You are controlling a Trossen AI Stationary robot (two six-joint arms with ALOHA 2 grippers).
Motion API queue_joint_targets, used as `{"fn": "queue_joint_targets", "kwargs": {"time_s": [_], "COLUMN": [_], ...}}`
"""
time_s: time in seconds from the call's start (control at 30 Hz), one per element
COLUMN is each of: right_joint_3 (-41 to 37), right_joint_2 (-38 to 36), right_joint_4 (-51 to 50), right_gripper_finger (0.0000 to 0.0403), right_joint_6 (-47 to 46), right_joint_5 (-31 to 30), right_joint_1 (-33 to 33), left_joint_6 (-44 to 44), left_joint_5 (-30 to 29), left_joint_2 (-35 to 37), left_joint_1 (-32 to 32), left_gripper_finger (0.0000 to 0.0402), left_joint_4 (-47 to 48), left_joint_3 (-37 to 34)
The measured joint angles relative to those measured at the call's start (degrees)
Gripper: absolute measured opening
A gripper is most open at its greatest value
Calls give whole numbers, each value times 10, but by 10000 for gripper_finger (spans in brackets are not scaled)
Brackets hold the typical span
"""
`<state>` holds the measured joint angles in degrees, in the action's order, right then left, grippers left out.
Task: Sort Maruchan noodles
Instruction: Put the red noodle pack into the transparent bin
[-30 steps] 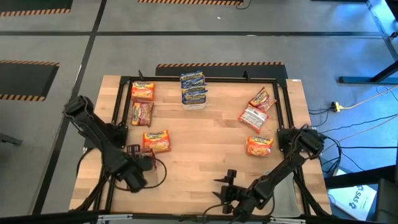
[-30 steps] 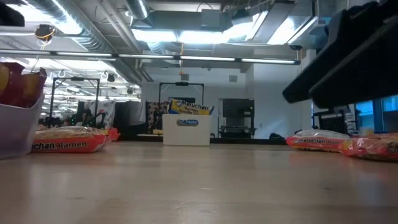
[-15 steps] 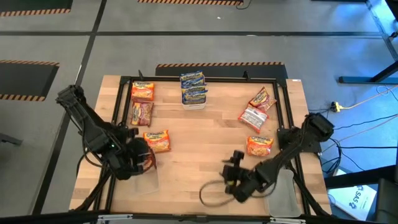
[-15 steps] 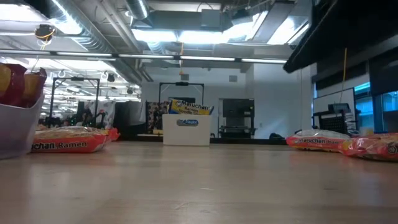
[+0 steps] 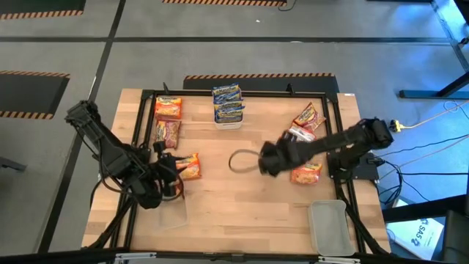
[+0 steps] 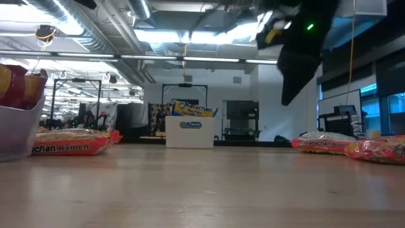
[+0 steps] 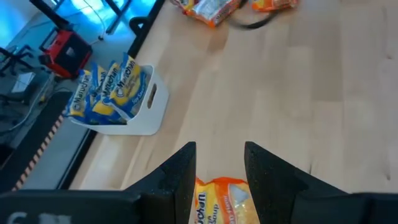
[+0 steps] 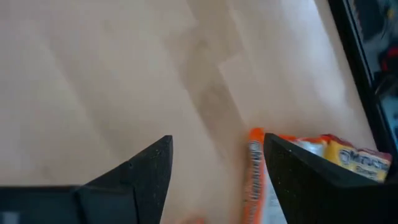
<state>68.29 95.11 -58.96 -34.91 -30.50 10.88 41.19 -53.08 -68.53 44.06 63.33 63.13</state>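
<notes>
Maruchan noodles lie in groups on the table. At the far left are an orange packet (image 5: 168, 108) and a red one (image 5: 166, 133); a second orange packet (image 5: 187, 166) lies nearer. Blue packets stand in a white tub (image 5: 228, 105). Three more lie on the right (image 5: 309, 116) (image 5: 298, 137) (image 5: 305, 171). My left gripper (image 5: 173, 176) (image 7: 219, 146) is open, slanting down over the left end of the nearer orange packet (image 7: 217, 199). My right gripper (image 5: 262, 163) (image 8: 217, 140) hangs open over bare wood mid-table, with packets (image 8: 255, 180) beside one finger.
A clear tub (image 5: 172, 213) stands near the front left, holding red and orange packets (image 6: 16, 85). Another clear tub (image 5: 330, 226) sits at the front right. A black frame rail (image 5: 143, 125) borders the table. A cable loop (image 5: 240, 160) hangs by my right gripper.
My right gripper has swung from the table's near edge up and toward the far side, to mid-table left of the right-hand packets, tipping as it went. My left gripper has risen from over the front-left tub and tipped up toward the nearer orange packet. No packet has moved.
</notes>
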Motion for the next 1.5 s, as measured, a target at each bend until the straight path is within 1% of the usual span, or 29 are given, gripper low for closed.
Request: {"fn": "queue_joint_targets", "kwargs": {"time_s": [0.07, 0.23, 0.33, 0.47, 0.57, 0.7, 0.8, 0.9, 1.0, 1.1, 1.17, 1.2, 1.37, 1.5], "right_joint_3": [0, 0, 0, 0, 0, 0, 0, 0, -1, -15, -28, -32, -45, -45], "right_joint_2": [0, -4, -14, -29, -33, -29, -28, -28, -21, -11, 2, 8, 27, 52], "right_joint_4": [-1, -39, -42, -44, -68, -82, -91, -96, -105, -102, -100, -102, -95, -84], "right_gripper_finger": [237, 237, 237, 237, 237, 236, 218, 171, 106, 40, 11, 7, 28, 17], "right_joint_6": [34, 110, 153, 190, 214, 233, 242, 250, 250, 249, 251, 255, 245, 234], "right_joint_5": [17, 29, 34, 65, 92, 97, 110, 123, 137, 149, 158, 158, 140, 131], "right_joint_1": [-45, -159, -229, -318, -378, -446, -489, -524, -551, -564, -568, -568, -568, -569], "left_joint_6": [-4, 3, 19, 18, -26, -104, -163, -212, -236, -238, -238, -238, -238, -238], "left_joint_5": [2, 16, 31, 47, 52, 91, 105, 127, 135, 137, 136, 136, 136, 136], "left_joint_2": [0, 0, 0, 0, -1, 0, -1, 0, 0, 0, 0, 0, 0, 0], "left_joint_1": [-9, -35, -54, -85, -103, -129, -144, -160, -168, -174, -176, -176, -176, -176], "left_gripper_finger": [129, 129, 129, 129, 129, 129, 129, 129, 129, 129, 129, 129, 129, 129], "left_joint_4": [0, 0, -3, -50, -135, -273, -392, -491, -552, -567, -568, -569, -570, -570], "left_joint_3": [0, 0, 0, -1, -27, -80, -124, -160, -185, -204, -208, -208, -208, -208]}}
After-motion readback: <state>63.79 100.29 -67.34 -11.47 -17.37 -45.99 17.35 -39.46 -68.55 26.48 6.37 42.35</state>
